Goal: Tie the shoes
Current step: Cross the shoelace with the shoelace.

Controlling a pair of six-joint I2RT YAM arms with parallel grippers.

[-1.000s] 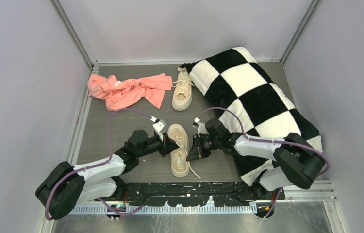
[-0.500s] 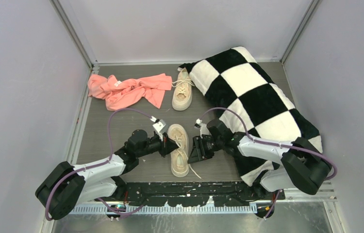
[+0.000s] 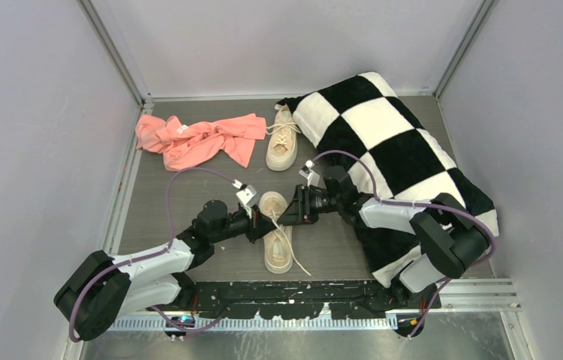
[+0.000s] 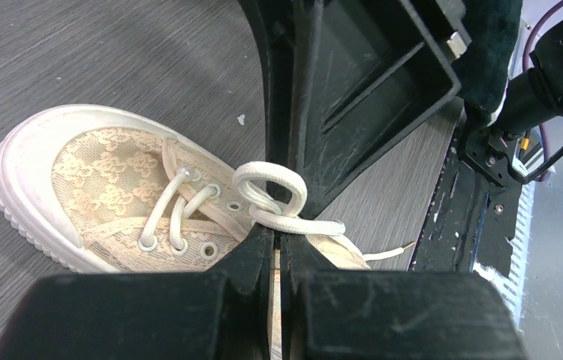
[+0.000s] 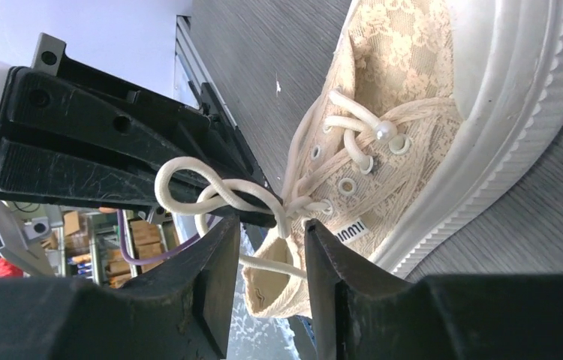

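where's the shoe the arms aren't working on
In the top view the far shoe lies at the back middle of the table, with the pink cloth on its left and the checkered pillow close on its right.

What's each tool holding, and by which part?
The left tool pinches the cream lace of the near beige canvas sneaker beside its loop; the right tool, open, holds nothing.

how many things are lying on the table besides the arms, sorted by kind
beige low-top canvas sneakers: 2
pink crumpled cloth: 1
black-and-white checkered pillow: 1
total: 4
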